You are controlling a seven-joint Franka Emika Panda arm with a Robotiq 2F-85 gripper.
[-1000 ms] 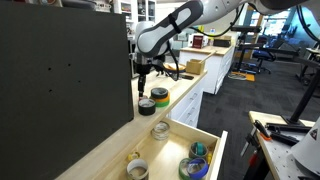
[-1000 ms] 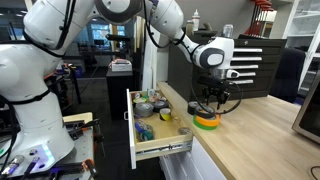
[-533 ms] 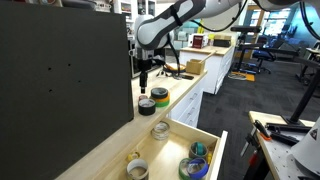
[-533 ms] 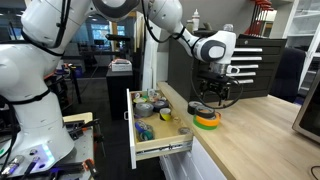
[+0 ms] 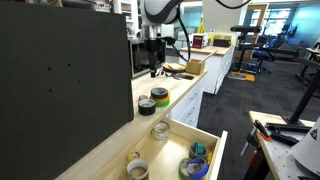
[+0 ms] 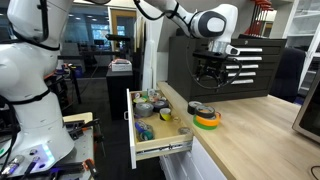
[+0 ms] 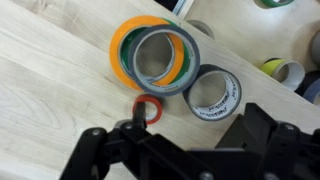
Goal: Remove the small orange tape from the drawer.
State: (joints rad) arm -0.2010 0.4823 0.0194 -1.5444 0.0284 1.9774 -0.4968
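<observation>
The small orange tape [image 7: 148,108] lies flat on the pale wood countertop, touching a stack of larger rolls [image 7: 155,55] and close to a black-printed roll [image 7: 212,92]. My gripper [image 7: 195,132] is open and empty, high above them, with the orange ring just inside its left finger in the wrist view. In both exterior views the gripper [image 5: 153,68] [image 6: 209,72] hangs well above the stacked rolls [image 5: 160,97] [image 6: 207,119]. The drawer [image 5: 165,150] [image 6: 160,150] stands pulled out below the counter. The orange ring is small but can be made out in one of the exterior views.
The drawer holds several other rolls, among them a clear roll [image 5: 160,130] and a blue and green pile [image 5: 195,163]. A dark cabinet [image 5: 60,80] stands along the counter. A black roll [image 5: 146,105] lies beside the stack.
My gripper has risen up and sideways from just above the rolls on the counter. The rolls and the drawer have not moved.
</observation>
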